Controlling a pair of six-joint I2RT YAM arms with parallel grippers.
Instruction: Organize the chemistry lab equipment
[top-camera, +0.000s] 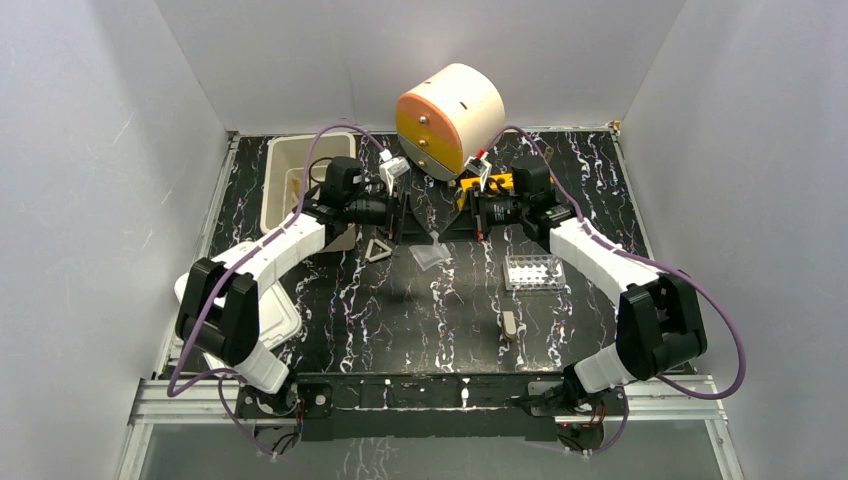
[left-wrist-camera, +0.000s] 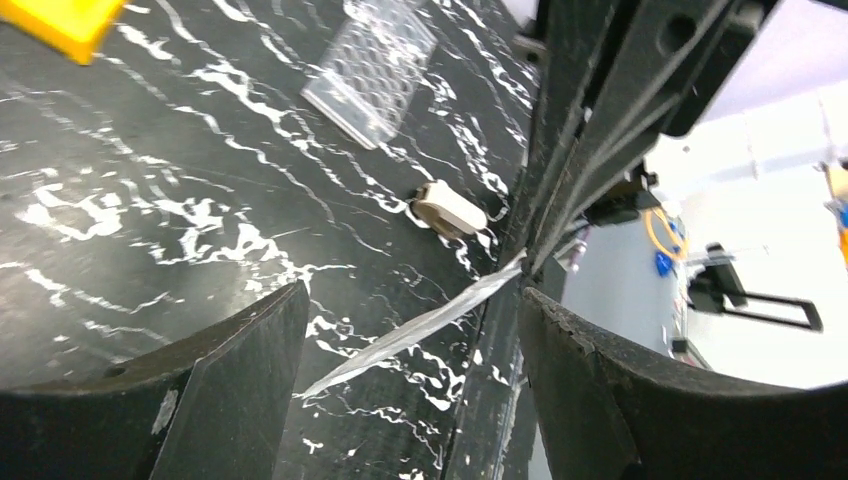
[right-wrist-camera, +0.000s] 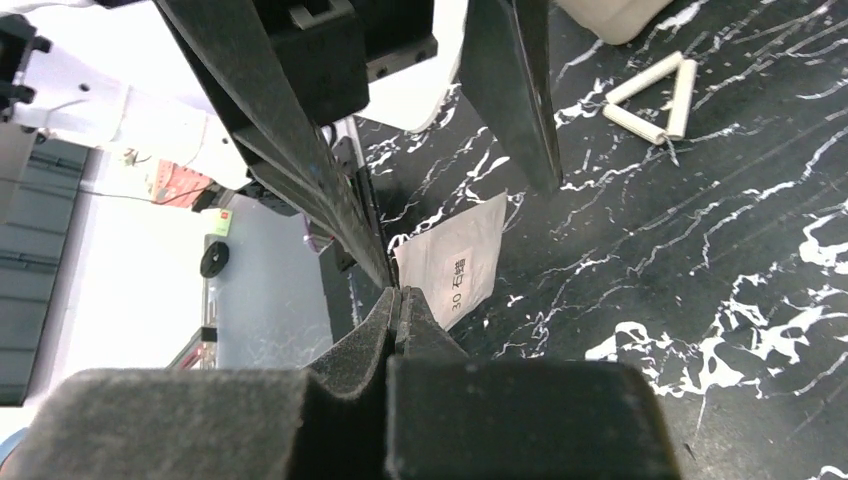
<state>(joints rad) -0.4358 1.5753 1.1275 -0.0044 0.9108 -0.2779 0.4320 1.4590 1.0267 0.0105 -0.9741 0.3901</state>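
Note:
My right gripper (right-wrist-camera: 398, 292) is shut on one edge of the white square pad (right-wrist-camera: 455, 260), which has printed characters and is held off the table. My left gripper (left-wrist-camera: 412, 300) is open, with the pad (left-wrist-camera: 400, 335) showing edge-on as a thin strip between its fingers without touching them. In the top view both grippers, left (top-camera: 405, 212) and right (top-camera: 468, 212), meet tip to tip in front of the drawer unit. The cream triangle (top-camera: 378, 248) lies left of them, also in the right wrist view (right-wrist-camera: 650, 100). A small pale object (top-camera: 508, 325) lies near the front, also in the left wrist view (left-wrist-camera: 450, 210).
The cream-and-orange drawer unit (top-camera: 450, 115) stands at the back. The white tub (top-camera: 285, 170) is at the back left. A clear well plate (top-camera: 530, 270) lies right of centre. A pale clear-looking item (top-camera: 432, 255) sits just in front of the grippers. A yellow piece (top-camera: 497, 182) lies by the right wrist.

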